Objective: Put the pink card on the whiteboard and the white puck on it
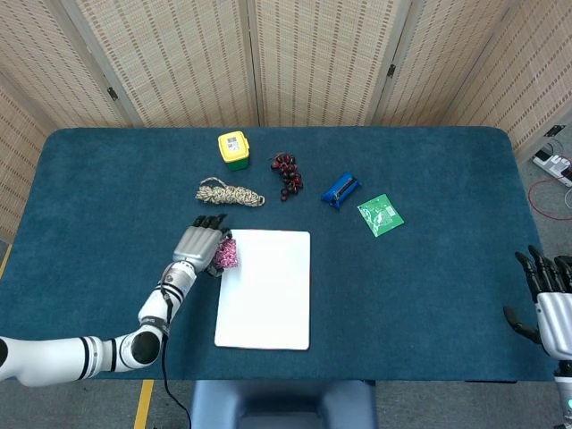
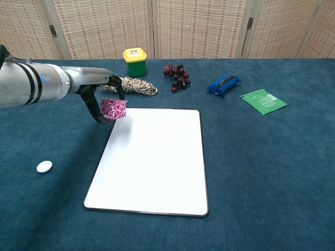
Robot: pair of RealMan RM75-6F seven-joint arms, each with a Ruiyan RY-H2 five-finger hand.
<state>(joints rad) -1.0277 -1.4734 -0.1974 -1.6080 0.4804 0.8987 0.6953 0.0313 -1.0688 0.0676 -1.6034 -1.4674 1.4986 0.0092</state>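
The left hand (image 2: 100,102) holds the pink card (image 2: 114,109) pinched in its fingers, lifted off the cloth just at the whiteboard's (image 2: 157,167) far-left corner, its top left edge in the head view. The rope (image 2: 128,84) lies close behind the hand. The puck (image 2: 44,167) sits well apart from it, nearer the robot, on open blue table (image 2: 272,172). Most of the board lies bare to the hand's right. The right hand (image 1: 547,295) hangs at the table's far right edge, fingers apart, holding nothing.
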